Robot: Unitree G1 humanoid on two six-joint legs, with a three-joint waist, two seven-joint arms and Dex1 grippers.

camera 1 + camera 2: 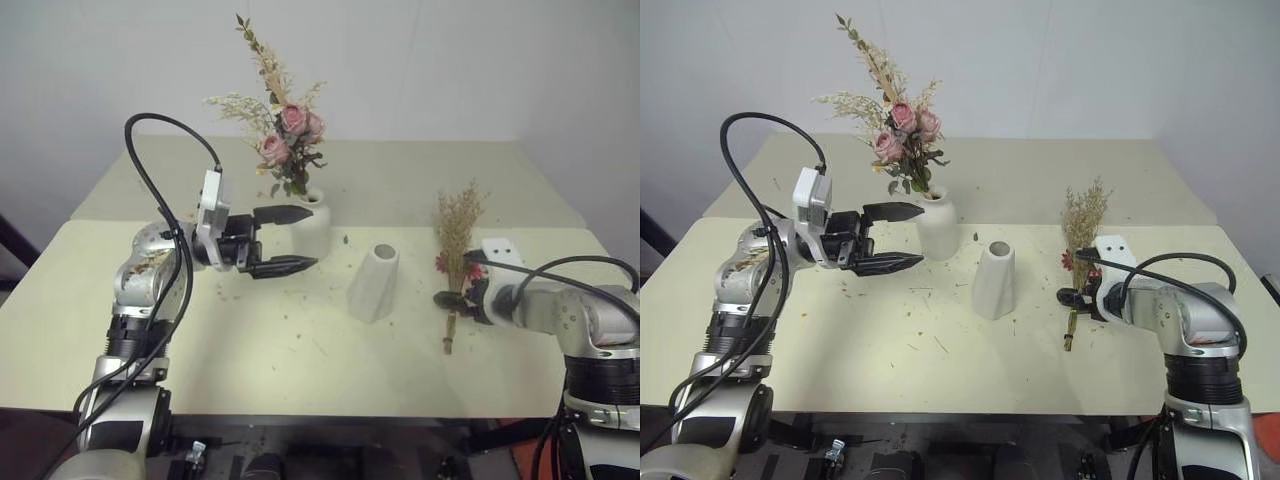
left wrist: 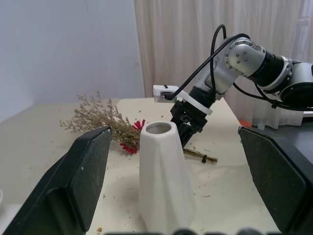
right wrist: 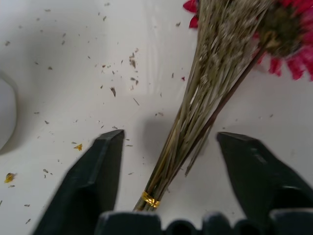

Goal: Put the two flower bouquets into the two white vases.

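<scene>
My right fingers (image 3: 168, 147) stand apart on either side of the grass bouquet (image 3: 205, 98), low on its stems just above the gold tie (image 3: 150, 199); they have not closed on it, and it lies flat on the desk (image 1: 250, 350) with its wispy head and red daisy (image 3: 288, 34) pointing away from me. I judge that I straddle the stems here because the bound end is the firm part to take, and lifting from there should let the stem ends lead down into a vase mouth.

My left fingers (image 1: 290, 240) are spread wide and hold nothing. They point sideways at the cone vase (image 1: 374, 284) and hover to the left of it, in front of the rounded vase (image 1: 312, 226), perhaps ready to steady the cone.

The cone vase stands upright near the desk's middle, its round mouth empty. The grass bouquet lies well to the right of it. Just behind and to the left of the cone, the rounded vase already holds the rose bouquet (image 1: 285, 135), upright in its narrow neck. Loose bits of dried stalk litter the desk around the cone.
</scene>
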